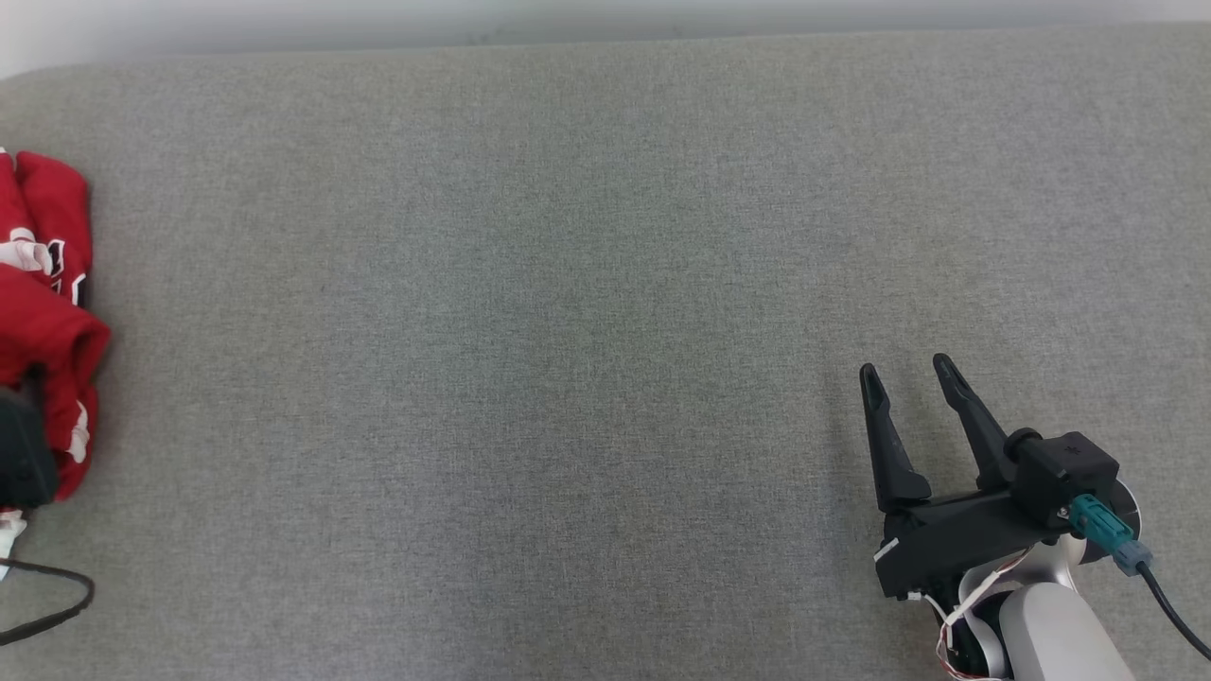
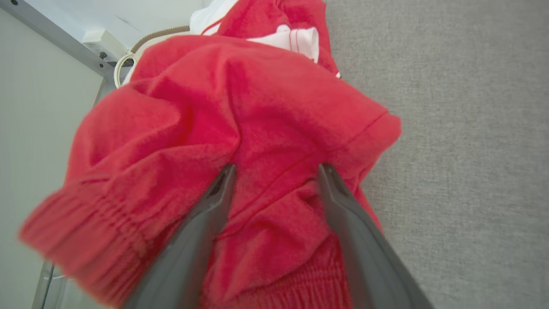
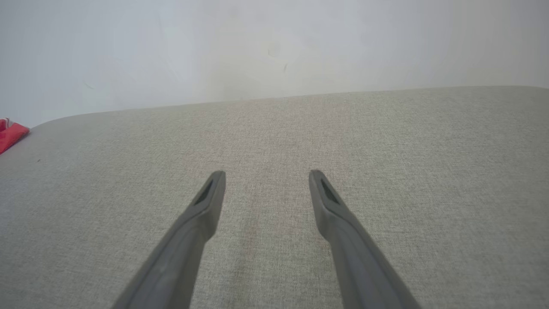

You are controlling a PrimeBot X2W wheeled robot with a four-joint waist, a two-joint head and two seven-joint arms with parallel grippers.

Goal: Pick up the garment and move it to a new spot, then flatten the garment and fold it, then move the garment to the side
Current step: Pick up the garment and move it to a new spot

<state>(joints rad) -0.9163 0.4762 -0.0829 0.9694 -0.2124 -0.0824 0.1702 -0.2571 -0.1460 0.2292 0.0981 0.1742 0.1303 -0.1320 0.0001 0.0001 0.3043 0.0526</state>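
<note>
The garment (image 1: pixel 47 322) is a crumpled red piece with white markings, lying at the far left edge of the grey fabric surface (image 1: pixel 568 331). In the left wrist view the garment (image 2: pixel 257 107) bulges up close, a ribbed cuff at the lower left. My left gripper (image 2: pixel 276 169) is open, its fingertips pressed into the red folds with cloth between them. Its dark housing (image 1: pixel 19 459) overlaps the garment's near end. My right gripper (image 1: pixel 903 369) stands open over bare fabric at the lower right, holding nothing. From the right wrist view, the right gripper (image 3: pixel 266 174) points toward the back wall, and a red corner of the garment (image 3: pixel 10 135) peeks in at far left.
A pale wall (image 3: pixel 274 47) runs along the far edge of the surface. A black cable (image 1: pixel 57 605) loops at the lower left. Beyond the garment's left side are a metal frame rail (image 2: pixel 60 38), a white box (image 2: pixel 103 40) and a hose.
</note>
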